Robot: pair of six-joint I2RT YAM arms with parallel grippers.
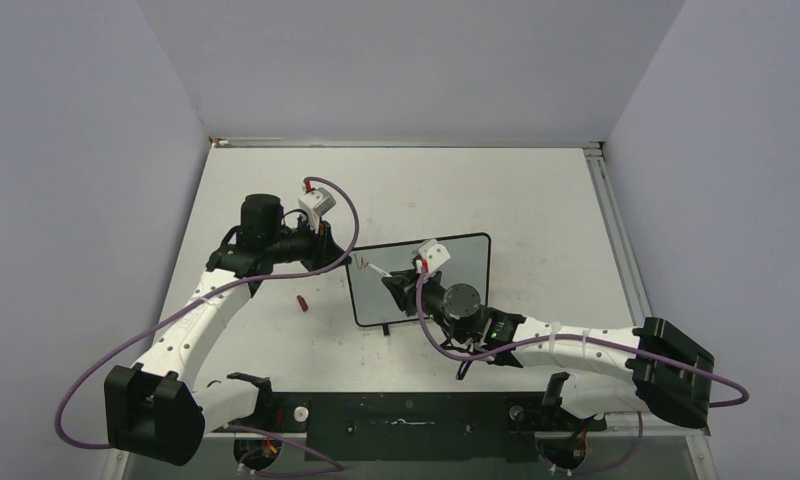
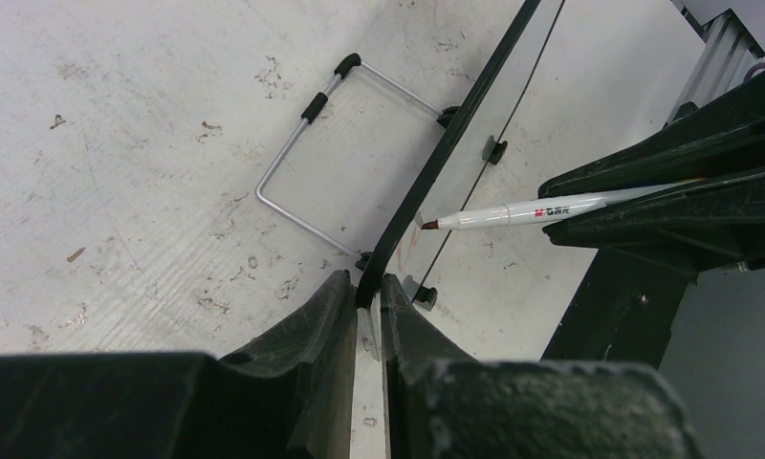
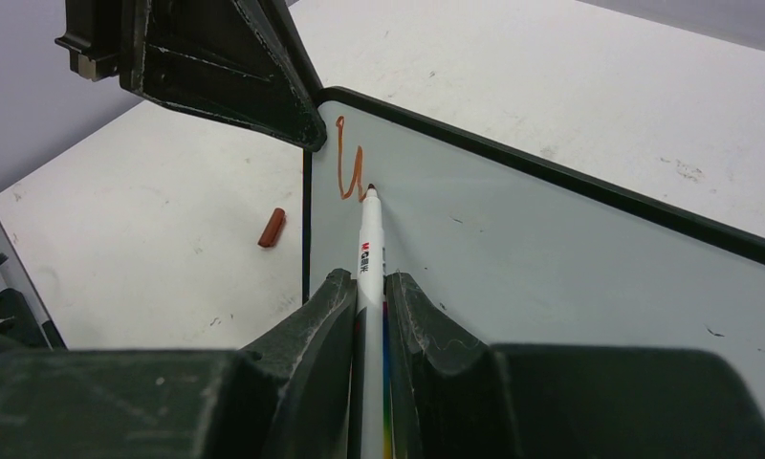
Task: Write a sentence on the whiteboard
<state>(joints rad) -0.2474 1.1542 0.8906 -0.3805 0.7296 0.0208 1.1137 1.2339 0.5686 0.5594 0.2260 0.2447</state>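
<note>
1. whiteboard [image 1: 466, 262] sits on the counter [image 1: 536, 200] between the two hands; in the left wrist view its black frame runs straight out from the left hand [image 2: 367, 287].
2. left hand is narrow, its two fingers pinched on the frame at one corner of the board, with nothing else in it.
3. right hand [image 3: 364, 287] is closed on a white marker [image 3: 370, 239], the barrel clamped between both fingers and pointing straight ahead of the hand.
4. the marker tip touches the board surface just ahead of the right hand, close beside the corner that the left hand grips.
5. sentence [image 3: 343, 172]: only a first red squiggle shows, a loop and a u-like stroke, just left of the marker tip and right beside the left hand's fingertips.
6. a red cap [image 3: 273, 228] lies on the counter off the board's edge, to the left of the right hand and apart from both hands.
7. a bent wire stand [image 2: 293, 163] with black tips sits on the far side of the frame from the marker, ahead and to the left of the left hand.
</note>
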